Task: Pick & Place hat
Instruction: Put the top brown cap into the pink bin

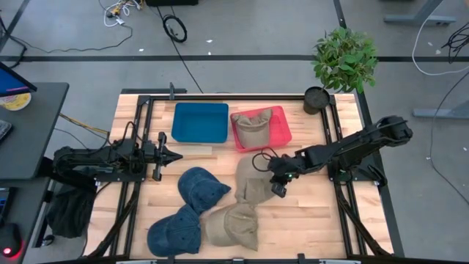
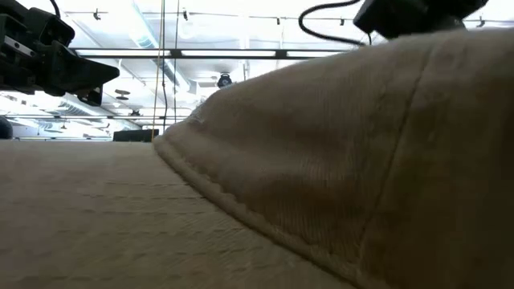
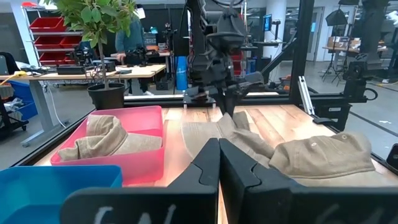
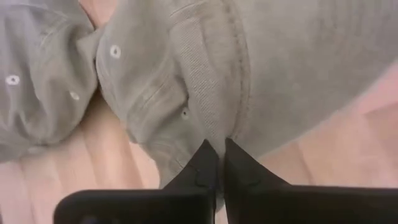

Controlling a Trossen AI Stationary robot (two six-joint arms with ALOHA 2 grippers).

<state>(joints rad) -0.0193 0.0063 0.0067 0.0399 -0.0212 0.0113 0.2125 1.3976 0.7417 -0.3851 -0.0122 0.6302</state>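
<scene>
Two tan hats lie on the wooden table: one mid-table (image 1: 251,183) and one nearer the front edge (image 1: 233,225). Beside them lie two blue denim hats (image 1: 201,188) (image 1: 176,232). Another tan hat (image 1: 253,128) lies in the pink tray (image 1: 282,136). The blue tray (image 1: 200,122) stands to its left. My right gripper (image 1: 278,183) is down at the mid-table tan hat's right side, shut on it (image 4: 186,74). My left gripper (image 1: 176,155) is shut and empty, hovering level at the table's left (image 3: 219,149). My right gripper pinches the mid-table tan hat between its two fingers at its edge, near the seam where crown meets brim (image 4: 214,127). The fingers come from above, slanting down from the table's right. The cloth rises to the fingers (image 3: 229,121); the rest of the hat lies on the table.
A potted plant (image 1: 343,62) stands at the far right corner. Black frame rails (image 1: 143,139) run along both sides of the table. In the low view the near tan hat (image 2: 361,160) fills most of the picture. People and desks show in the room behind.
</scene>
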